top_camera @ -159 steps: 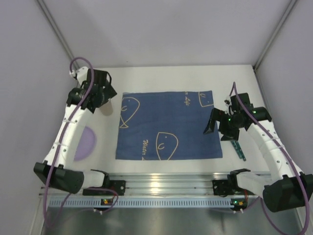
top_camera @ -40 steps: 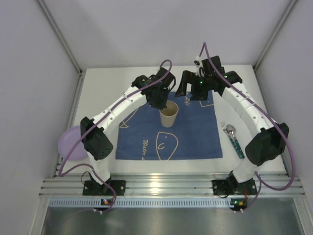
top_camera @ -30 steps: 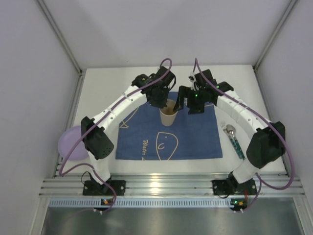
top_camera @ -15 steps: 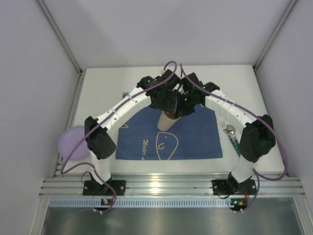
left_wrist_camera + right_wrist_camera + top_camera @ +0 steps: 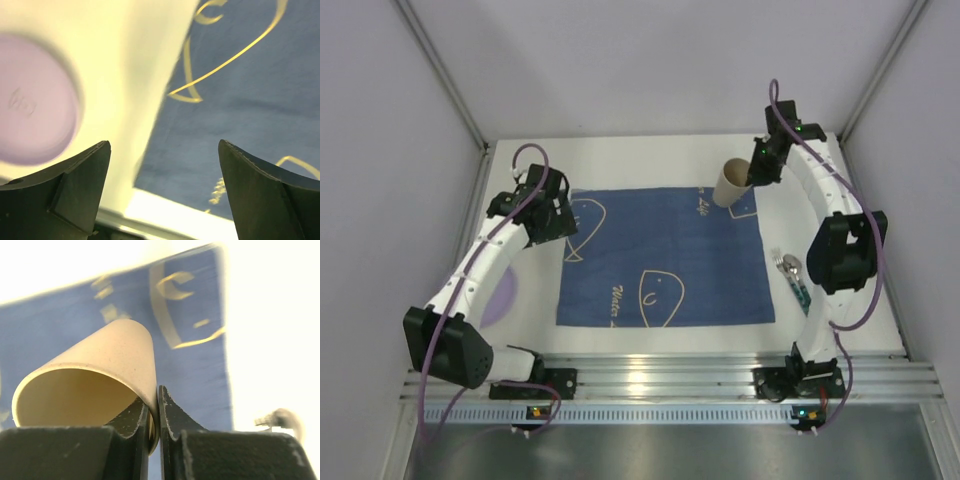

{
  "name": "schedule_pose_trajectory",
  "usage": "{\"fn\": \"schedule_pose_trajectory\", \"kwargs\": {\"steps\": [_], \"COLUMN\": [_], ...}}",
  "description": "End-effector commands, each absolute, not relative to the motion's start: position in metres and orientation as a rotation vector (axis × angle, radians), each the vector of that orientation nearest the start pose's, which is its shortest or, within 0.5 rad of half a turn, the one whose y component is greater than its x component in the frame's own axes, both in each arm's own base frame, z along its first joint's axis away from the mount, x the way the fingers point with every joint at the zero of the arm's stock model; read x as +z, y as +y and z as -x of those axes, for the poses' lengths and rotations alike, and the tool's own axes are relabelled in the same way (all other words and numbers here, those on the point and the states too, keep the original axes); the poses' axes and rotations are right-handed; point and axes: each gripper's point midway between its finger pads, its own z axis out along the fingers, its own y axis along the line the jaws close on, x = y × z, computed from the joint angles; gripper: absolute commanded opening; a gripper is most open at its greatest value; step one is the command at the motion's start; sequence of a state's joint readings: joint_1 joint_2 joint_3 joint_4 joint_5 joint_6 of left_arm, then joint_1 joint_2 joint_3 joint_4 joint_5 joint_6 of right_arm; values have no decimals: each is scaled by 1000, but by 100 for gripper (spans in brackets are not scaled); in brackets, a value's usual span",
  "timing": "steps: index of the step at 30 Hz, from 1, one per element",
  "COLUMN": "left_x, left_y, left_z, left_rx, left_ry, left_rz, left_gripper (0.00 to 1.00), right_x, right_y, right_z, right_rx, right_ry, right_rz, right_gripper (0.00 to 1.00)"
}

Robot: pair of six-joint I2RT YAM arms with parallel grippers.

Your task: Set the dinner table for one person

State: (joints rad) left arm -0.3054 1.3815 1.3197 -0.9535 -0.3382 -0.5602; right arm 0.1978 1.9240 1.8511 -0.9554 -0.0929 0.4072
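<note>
ENTRY: cup handover, status and stock.

Change: half a second ago both arms met over the middle of the mat [image 5: 660, 255] with the cup [image 5: 731, 183] between them. Now they are well apart. The left gripper [image 5: 164, 147] has let go and pulled back to the mat's left edge. The right gripper [image 5: 152, 405] has carried the cup to the mat's far right corner.

Jaws, left: spread wide, nothing between them.
Jaws, right: almost closed, pinching the cup's wall at the rim, one finger inside and one outside. The cup is tilted. I cannot tell whether its base touches the mat.

Meaning, as I judge it: the handover is done and the cup is at its likely spot, waiting to be set down. The plate and cutlery are not yet on the mat.

Count:
- Counter [image 5: 520, 170]: 1. White, under both arms and everything else, with a rail [image 5: 660, 375] along its near edge.
- Mat: 1, blue, centre of the counter.
- Cup: 1, tan.
- Plate [image 5: 35, 105]: 1, lilac, on the counter left of the mat, partly hidden by the left arm in the top view.
- Cutlery [image 5: 798, 280]: 1 sure, teal handle, on the counter just right of the mat. I cannot tell whether a second piece lies with it.
</note>
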Motion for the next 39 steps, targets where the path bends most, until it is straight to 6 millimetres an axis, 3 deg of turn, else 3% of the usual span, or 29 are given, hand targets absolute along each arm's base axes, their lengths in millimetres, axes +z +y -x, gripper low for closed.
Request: {"fn": "schedule_pose_trajectory", "kwargs": {"steps": [1,4,9,16,19,23,24,25,26,27,29,31,35,39], "left_x": [168,153,144,124,109,96,93,93,92,91,88,84,70,54], "left_y": [-39,-29,-19,20,34,43,44,47,49,53,57,61,66,69], "left_z": [-292,-290,-290,-279,-276,-274,-272,-273,-273,-272,-273,-273,-271,-272], "left_rx": [203,241,255,356,340,266,256,244,250,260,268,271,297,318], "left_ry": [2544,2579,2593,2622,2631,2629,2632,2627,2630,2631,2631,2636,2656,2680], "left_rz": [349,347,374,450,515,594,602,616,614,623,638,665,698,718], "left_gripper": [93,92,91,91,92,93,93,93,93,93,93,93,93,92], "right_x": [167,159,154,137,121,103,102,104,107,116,130,157,221,262], "right_y": [82,75,83,76,75,85,86,90,92,95,98,103,109,108], "right_z": [-456,-468,-478,-480,-478,-474,-473,-472,-472,-471,-472,-471,-462,-446], "right_rx": [120,128,194,100,90,102,95,90,90,95,110,142,201,245], "right_ry": [2607,2585,2559,2522,2542,2592,2604,2606,2603,2589,2566,2530,2437,2373], "right_rz": [-313,-356,-388,-423,-434,-410,-395,-375,-363,-347,-332,-312,-300,-307], "right_gripper": [0,0,0,0,18,32,49,57,63,76,84,100,100,100]}}
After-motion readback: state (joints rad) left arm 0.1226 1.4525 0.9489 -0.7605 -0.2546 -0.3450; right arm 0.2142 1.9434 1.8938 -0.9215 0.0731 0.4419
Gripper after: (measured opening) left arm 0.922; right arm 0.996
